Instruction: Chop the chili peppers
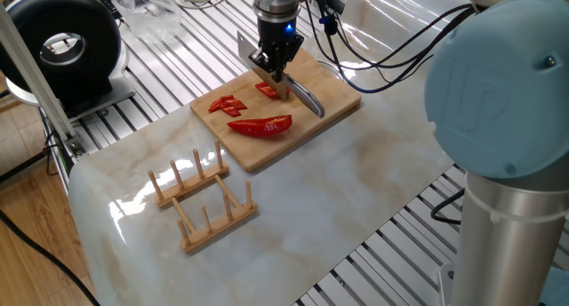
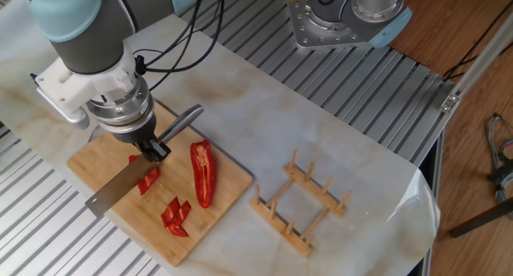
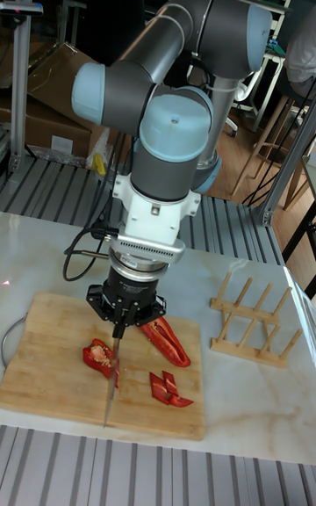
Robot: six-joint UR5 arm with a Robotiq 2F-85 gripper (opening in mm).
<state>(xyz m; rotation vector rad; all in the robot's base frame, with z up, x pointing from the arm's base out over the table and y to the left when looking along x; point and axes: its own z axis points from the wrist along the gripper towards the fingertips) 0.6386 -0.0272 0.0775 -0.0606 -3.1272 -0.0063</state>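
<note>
Pincer gripping knife partly hides chili peppers.

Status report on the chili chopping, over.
Gripper shut on steel knife. Glossy red chili peppers partly chopped on bamboo cutting board. Nothing blocking.

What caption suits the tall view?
Gripper holds a knife above chili peppers on a cutting board.

I'm running this in a robotics lab, not a kitchen. Table sits on aluminium extrusion rails; cardboard boxes and cables lie about.
</note>
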